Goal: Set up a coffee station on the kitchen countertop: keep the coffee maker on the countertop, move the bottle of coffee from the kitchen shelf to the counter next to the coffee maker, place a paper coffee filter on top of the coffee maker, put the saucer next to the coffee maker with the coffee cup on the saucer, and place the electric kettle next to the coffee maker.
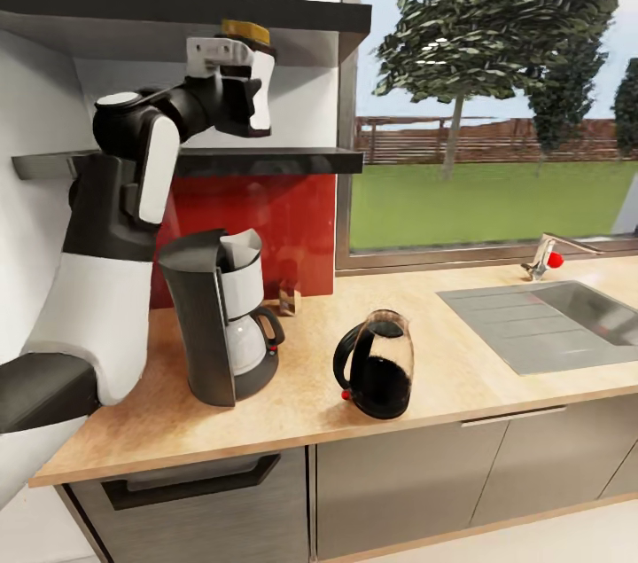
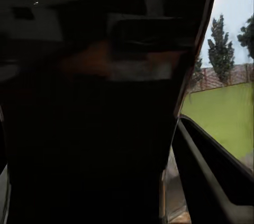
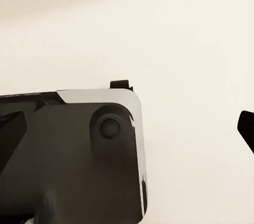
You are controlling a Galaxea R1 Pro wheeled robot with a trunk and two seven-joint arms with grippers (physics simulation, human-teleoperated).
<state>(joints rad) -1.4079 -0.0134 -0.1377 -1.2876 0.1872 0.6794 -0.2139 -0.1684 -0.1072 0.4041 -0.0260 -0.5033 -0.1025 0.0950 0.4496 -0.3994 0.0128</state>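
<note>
My left gripper (image 1: 241, 89) is raised between the two black wall shelves and is shut on the bottle of coffee, held above the kitchen shelf (image 1: 266, 160). Its tan-gold cap (image 1: 245, 32) shows above the fingers. In the left wrist view the dark bottle (image 2: 106, 107) is very close. The coffee maker (image 1: 217, 324) stands on the kitchen countertop (image 1: 443, 386) at the left, with an off-white cone shape (image 1: 241, 249) sticking up from its basket. To its right is the electric kettle (image 1: 377, 365). The right gripper (image 3: 127, 131) looks open over the robot's own body.
A small brown box (image 1: 288, 301) sits against the red backsplash behind the coffee maker. The steel sink (image 1: 549, 324) and its faucet (image 1: 542, 257) are at the right under the window. The upper shelf (image 1: 177, 13) is close above the held bottle.
</note>
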